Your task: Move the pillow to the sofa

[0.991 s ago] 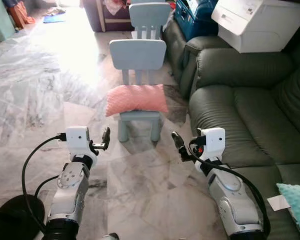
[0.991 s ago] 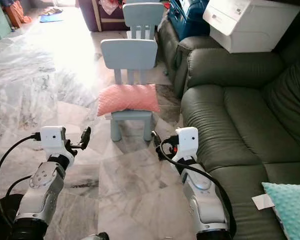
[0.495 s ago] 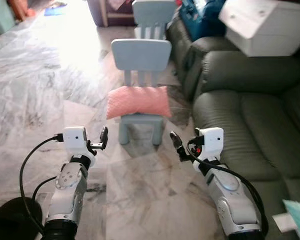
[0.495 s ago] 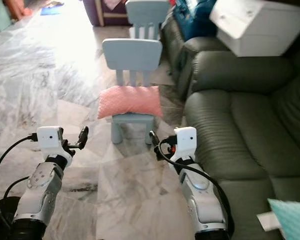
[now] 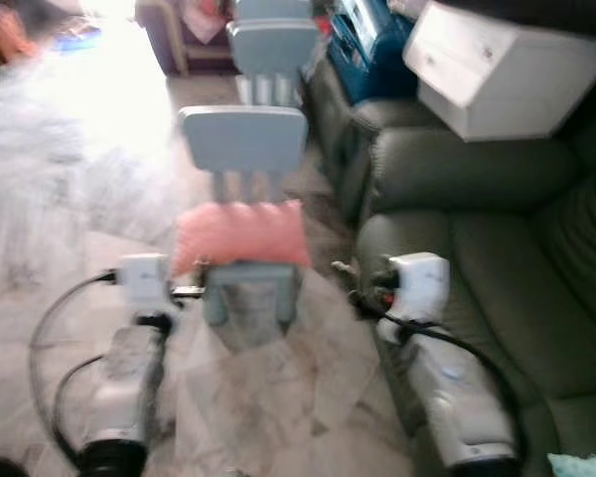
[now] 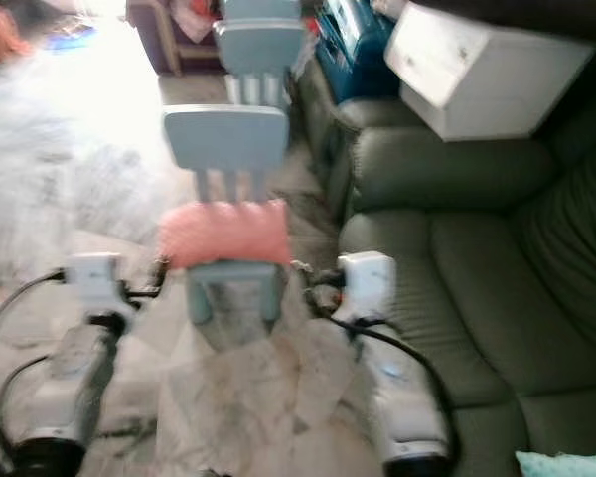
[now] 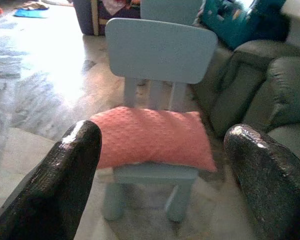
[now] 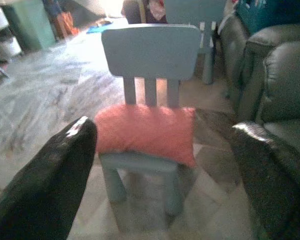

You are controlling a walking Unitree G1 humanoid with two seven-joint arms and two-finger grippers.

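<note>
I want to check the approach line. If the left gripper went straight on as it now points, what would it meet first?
Probably the pink pillow lying on the small blue chair: it sits centred between the left gripper's open fingers, with bare floor between, though depth is unclear.

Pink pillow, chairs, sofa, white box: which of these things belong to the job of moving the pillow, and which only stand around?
For the job:
- pink pillow, lying on the small blue chair
- green sofa, where it should go
- left gripper and right gripper, both open

Standing around:
- second blue chair
- white box
- teal cushion
</note>
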